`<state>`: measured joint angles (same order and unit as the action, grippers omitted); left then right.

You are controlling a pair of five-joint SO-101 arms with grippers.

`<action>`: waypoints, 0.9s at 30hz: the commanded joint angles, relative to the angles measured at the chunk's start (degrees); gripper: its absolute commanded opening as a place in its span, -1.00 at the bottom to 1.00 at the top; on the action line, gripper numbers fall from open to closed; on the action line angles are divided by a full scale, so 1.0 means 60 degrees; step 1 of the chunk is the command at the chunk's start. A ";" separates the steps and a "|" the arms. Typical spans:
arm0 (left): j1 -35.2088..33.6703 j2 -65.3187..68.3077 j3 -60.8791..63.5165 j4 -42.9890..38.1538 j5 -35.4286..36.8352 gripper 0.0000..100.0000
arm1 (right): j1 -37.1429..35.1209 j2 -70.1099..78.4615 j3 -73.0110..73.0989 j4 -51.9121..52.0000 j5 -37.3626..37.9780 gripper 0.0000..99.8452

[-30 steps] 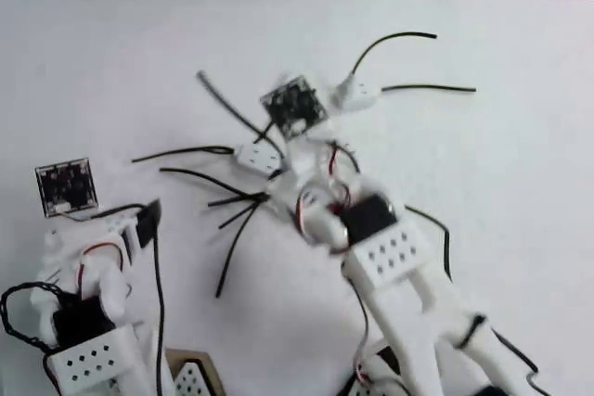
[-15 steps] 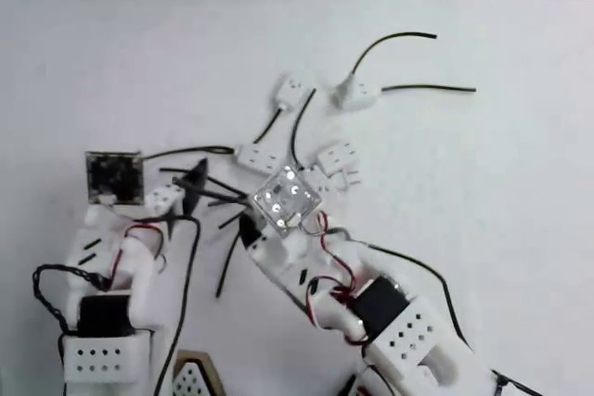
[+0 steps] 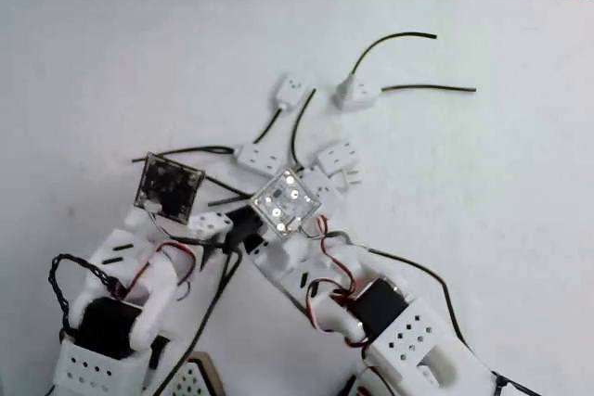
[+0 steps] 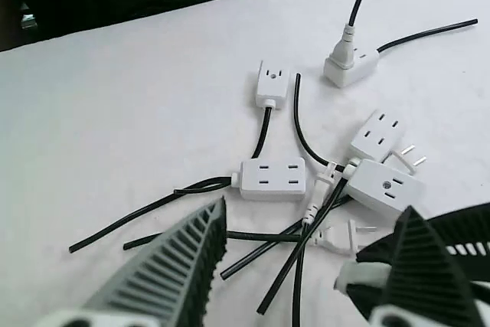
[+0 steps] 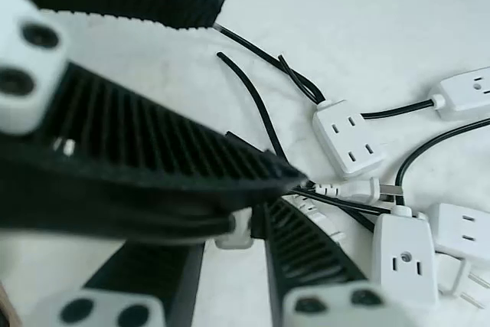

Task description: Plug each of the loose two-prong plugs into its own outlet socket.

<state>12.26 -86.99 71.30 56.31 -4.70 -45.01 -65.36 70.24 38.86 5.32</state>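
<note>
Several white outlet sockets on black cords lie mid-table, among them a flat one [image 3: 258, 157] [image 4: 272, 176], a small one [image 3: 292, 90] and a square one [image 4: 383, 188] [image 5: 404, 259]. A loose two-prong plug [image 4: 337, 235] lies among crossed cords, and another plug [image 5: 348, 189] rests beside the square socket. My left gripper [image 4: 310, 212] [image 3: 218, 224] stands open, low over the near edge of the pile. My right gripper [image 5: 245, 223] [image 3: 244, 227] sits right beside it, its fingers closed around a small white piece that looks like a plug.
Another socket [image 3: 355, 92] with two long cords lies at the back right. Loose black cord ends [image 3: 181, 151] fan out to the left of the pile. The two arms crowd together at the front. Bare white table [image 3: 483, 192] extends to the right.
The right arm has pulled back from the far sockets toward the front. The left arm has swung right and forward, so its gripper now sits next to the right one.
</note>
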 commanded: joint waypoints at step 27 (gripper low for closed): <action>-0.1575 0.8403 -0.5509 0.0630 -0.2842 -0.33 | 0.5238 0.0681 -0.0132 -0.2864 -0.1744 -0.97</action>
<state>3.03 -45.58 46.15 60.26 -19.03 -17.32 -64.13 70.24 25.93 -2.07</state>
